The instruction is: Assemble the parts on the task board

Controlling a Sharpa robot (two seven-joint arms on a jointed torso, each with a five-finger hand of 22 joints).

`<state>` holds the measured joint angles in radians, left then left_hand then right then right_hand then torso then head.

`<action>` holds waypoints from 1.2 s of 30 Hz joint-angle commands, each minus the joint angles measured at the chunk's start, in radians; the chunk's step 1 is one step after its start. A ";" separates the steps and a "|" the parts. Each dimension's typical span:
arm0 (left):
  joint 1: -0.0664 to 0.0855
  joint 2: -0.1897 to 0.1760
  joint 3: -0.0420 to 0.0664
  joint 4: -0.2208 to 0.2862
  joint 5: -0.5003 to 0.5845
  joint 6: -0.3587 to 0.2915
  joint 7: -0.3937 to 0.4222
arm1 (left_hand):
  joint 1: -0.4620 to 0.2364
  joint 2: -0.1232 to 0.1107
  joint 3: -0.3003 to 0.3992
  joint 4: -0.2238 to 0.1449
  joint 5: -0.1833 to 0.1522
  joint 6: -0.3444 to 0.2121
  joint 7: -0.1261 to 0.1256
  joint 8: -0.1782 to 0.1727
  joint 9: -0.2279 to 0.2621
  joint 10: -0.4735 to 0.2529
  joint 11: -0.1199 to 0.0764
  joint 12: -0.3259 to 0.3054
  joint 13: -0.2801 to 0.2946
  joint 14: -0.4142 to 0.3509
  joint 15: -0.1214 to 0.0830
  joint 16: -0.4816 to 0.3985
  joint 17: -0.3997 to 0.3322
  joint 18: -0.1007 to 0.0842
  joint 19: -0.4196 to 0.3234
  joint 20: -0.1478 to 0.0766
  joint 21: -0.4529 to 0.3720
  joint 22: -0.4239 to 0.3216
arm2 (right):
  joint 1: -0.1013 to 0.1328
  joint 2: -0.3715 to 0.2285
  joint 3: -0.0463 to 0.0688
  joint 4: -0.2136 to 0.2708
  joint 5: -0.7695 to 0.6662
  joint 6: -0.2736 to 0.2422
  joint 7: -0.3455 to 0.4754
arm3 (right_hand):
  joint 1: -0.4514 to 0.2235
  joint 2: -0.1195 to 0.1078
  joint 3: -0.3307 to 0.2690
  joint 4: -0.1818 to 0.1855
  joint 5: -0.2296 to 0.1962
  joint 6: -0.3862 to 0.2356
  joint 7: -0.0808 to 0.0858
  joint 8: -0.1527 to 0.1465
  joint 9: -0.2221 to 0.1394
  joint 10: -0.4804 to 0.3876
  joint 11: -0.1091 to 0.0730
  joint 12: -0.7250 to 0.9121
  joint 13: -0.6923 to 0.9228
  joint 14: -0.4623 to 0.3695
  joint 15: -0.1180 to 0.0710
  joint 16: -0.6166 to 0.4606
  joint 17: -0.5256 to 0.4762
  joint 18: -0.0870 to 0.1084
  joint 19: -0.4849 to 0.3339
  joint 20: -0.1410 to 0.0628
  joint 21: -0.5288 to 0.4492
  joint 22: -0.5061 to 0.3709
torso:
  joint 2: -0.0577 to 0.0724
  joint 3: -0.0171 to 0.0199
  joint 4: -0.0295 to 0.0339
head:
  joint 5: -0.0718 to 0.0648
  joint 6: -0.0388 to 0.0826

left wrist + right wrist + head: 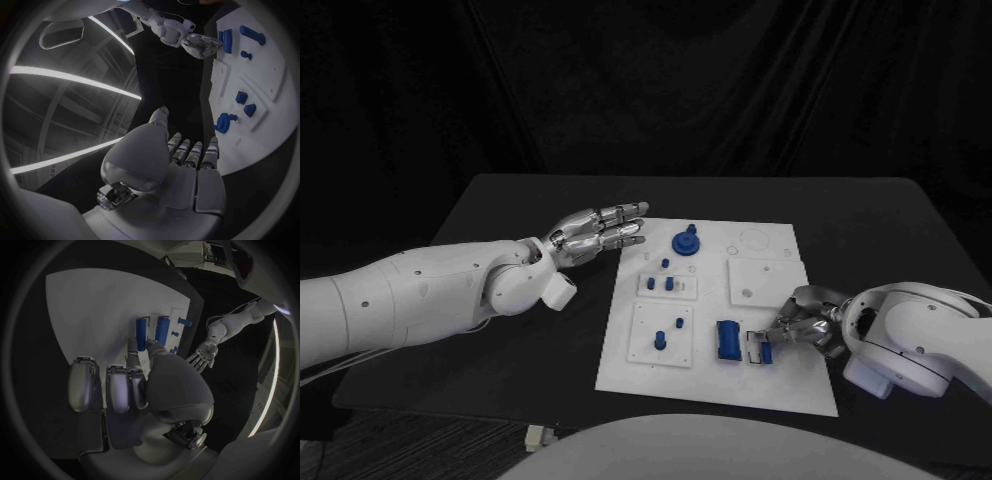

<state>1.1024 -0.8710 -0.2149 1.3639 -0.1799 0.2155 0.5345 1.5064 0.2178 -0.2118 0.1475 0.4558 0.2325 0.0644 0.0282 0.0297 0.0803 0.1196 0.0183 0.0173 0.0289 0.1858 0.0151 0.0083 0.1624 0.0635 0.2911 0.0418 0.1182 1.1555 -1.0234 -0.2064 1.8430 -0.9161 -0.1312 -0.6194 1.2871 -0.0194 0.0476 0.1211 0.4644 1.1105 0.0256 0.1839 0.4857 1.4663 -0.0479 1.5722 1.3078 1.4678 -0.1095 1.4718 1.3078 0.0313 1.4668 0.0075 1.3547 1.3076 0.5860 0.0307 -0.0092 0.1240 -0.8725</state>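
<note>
**Inspector:** Starting with the head view: the task board [711, 385] lies mid-table. The left hand [596, 230] hovers beside its far left corner, fingers extended, holding nothing. The right hand [798, 325] sits at the board's right edge, fingertips touching a blue block [764, 346] next to a second blue block [730, 340].

**Clerk:** And the left wrist view?

**Inspector:** It confirms the empty palm and shows a round blue part [222, 122] standing near the fingertips.

**Clerk:** Right wrist view?

**Inspector:** One finger [132, 347] touches the block's end; whether it grips, I cannot tell.
</note>
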 commanded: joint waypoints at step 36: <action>-0.003 0.006 0.001 -0.002 0.007 0.027 -0.005 | 0.000 0.014 -0.001 -0.009 0.005 0.003 -0.003 0.004 0.002 -0.002 0.013 0.005 0.001 -0.001 0.004 0.004 0.001 0.008 0.006 -0.001 0.006 -0.003 | -0.001 0.040 0.000 -0.037 0.051 0.038 -0.014 | -0.103 -0.013 0.177 -0.088 -0.143 -0.024 0.004 0.032 0.015 0.104 0.000 -0.001 0.263 0.061 0.004 0.006 0.015 0.015 0.021 0.001 0.006 0.202 | 0.000 0.0001 -0.0012 | 0.003 0.000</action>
<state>1.1012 -0.8669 -0.2149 1.3613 -0.1799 0.2280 0.5216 1.5023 0.2219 -0.2146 0.1447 0.4557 0.2325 0.0644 0.0282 0.0297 0.0791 0.1260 0.0183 0.0171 0.0289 0.1858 0.0151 0.0087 0.1624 0.0635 0.2911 0.0418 0.1161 1.1559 -0.9840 -0.2046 1.8068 -0.8681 -0.1132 -0.6191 1.1912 -0.0315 0.2073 0.0469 0.3271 1.0949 0.0309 0.2100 0.4998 1.4646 -0.0460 1.5722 1.3075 1.4692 -0.1072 1.4756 1.3075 0.0314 1.4668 0.0075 1.3613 1.3073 0.5859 0.0308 -0.0104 0.1279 -0.8725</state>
